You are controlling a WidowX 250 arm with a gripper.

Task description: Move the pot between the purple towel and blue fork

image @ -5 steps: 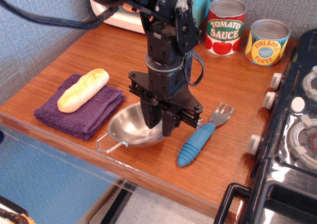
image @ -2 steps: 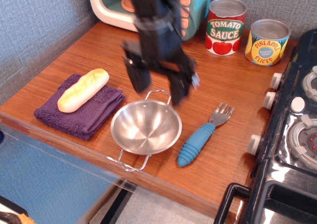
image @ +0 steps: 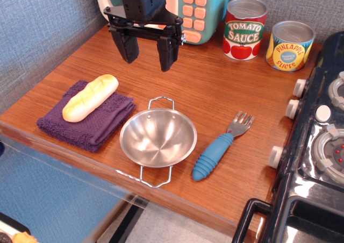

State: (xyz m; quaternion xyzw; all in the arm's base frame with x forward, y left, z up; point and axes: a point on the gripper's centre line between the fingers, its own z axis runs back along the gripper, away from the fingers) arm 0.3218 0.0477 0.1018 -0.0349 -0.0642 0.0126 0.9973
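We had the pot (image: 158, 137) upright btwn towel (image: 88, 120) & fork (image: 219, 148), gripper (image: 146, 50) spread wide, empty, well above; looked light, stiff, slick steel, so rim or wire handle seemed best grab.

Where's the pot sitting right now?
The pot sits upright near the table's front edge, between the purple towel on its left in the image and the blue fork on its right.
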